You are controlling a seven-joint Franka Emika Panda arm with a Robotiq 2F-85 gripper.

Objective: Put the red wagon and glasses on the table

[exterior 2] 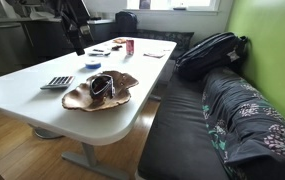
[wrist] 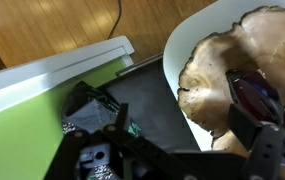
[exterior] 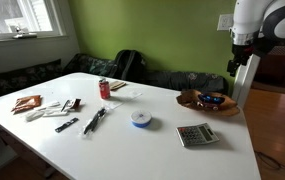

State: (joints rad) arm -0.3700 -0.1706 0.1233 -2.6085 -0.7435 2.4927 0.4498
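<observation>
Exterior view, table seen lengthwise
Table (exterior: 132, 150): white, fills the lower frame.
Arm (exterior: 267, 20): white, upper right corner.
Gripper (exterior: 244, 68): hangs above the table's right end, just beside the wooden dish; its opening is too small to read here.
Wooden dish (exterior: 194, 103): brown, irregular rim, right of centre on the table.
Red wagon (exterior: 211, 99): small red-and-blue shape lying inside the wooden dish.
Calculator (exterior: 194, 135): flat on the table, below the dish in the frame.
Disc (exterior: 141, 119): round, blue and white, mid-table.
Red can (exterior: 105, 89): upright, left of centre.

Exterior view, from the sofa end
Table (exterior 2: 22, 95): rounded corner at lower centre.
Wooden dish (exterior 2: 77, 98): near that corner; dark contents, too small to tell apart.
Calculator (exterior 2: 57, 82): left of the dish.
Backpack (exterior 2: 212, 50): dark, on the sofa (exterior 2: 192, 130), right of the table.
Arm (exterior 2: 77, 25): dark against the upper left.

Wrist view
Gripper (wrist: 172, 140): dark, along the bottom edge; the fingers (wrist: 267, 145) stand well apart with nothing between them.
Wooden dish (wrist: 212, 70): right half of the frame, on the table (wrist: 177, 45).
Contents: a dark red piece at the right edge; wagon or glasses cannot be told.
Green wall (wrist: 22, 130): lower left.
</observation>
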